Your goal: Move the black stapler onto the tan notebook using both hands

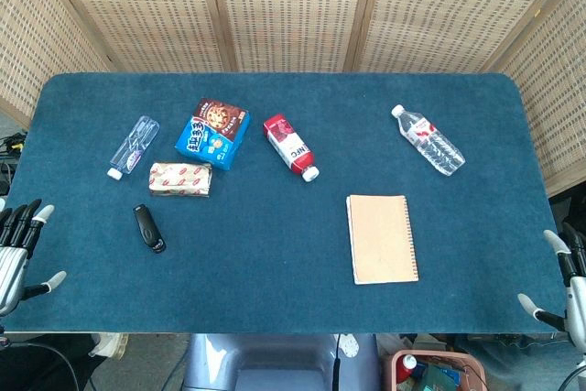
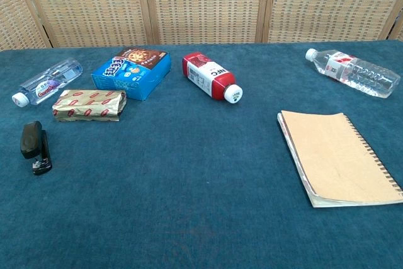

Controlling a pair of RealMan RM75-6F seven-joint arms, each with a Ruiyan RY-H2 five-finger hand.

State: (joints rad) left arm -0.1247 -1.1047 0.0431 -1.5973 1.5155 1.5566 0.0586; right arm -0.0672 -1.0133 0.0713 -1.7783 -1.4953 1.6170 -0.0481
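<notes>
- The stapler (image 1: pixel 148 228) is located near the table's (image 1: pixel 275 281) left edge.
- The notebook (image 1: pixel 382 237) is placed toward the front right.
- Both hands, left (image 1: pixel 18 246) and right (image 1: pixel 563 286), are held empty, fingers spread, at the front corners.

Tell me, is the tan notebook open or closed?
Closed. The tan notebook lies flat on the table with its plain cover up and its spiral binding along the right edge; no pages show.

the stapler (image 1: pixel 148 228) lies on the blue table (image 1: pixel 275 263), to the right of the left hand (image 1: pixel 16 249), which hangs open at the table's edge. the notebook (image 1: pixel 382 238) lies flat, well apart from the right hand (image 1: pixel 563 286), whose fingers are spread at the far right edge, holding nothing.
</notes>
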